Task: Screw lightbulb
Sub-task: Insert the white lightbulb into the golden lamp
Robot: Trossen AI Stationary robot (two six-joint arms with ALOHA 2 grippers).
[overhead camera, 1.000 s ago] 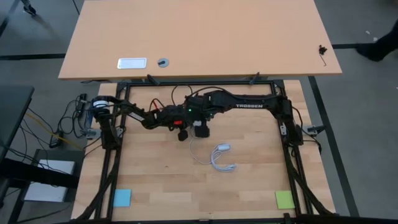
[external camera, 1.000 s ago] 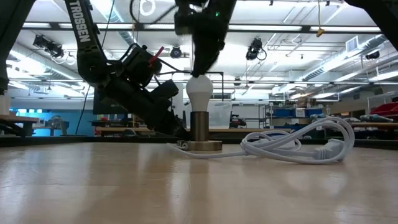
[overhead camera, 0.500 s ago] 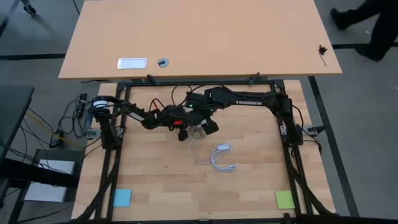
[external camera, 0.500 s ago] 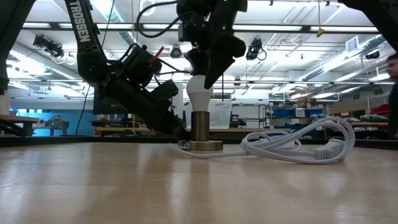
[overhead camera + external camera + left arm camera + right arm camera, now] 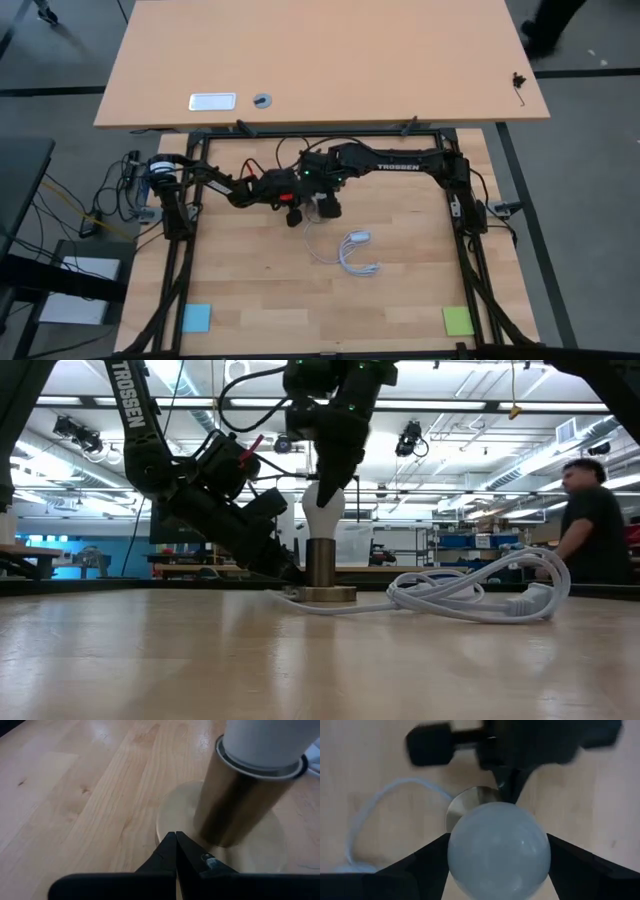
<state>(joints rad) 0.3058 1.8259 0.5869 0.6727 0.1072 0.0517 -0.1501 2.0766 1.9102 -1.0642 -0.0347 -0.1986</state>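
Looking down the right wrist view, I see the lightbulb (image 5: 499,845) standing upright in the brass socket (image 5: 321,563) near the middle of the desk (image 5: 260,290), with the right gripper (image 5: 325,495) over it, a finger on each side touching the glass, jaws wide around the bulb. My left gripper (image 5: 176,851) is fully closed, its tips pressed on the socket's round base (image 5: 175,815). The coiled white cord (image 5: 480,592) lies beside it. A person (image 5: 590,525) stands behind.
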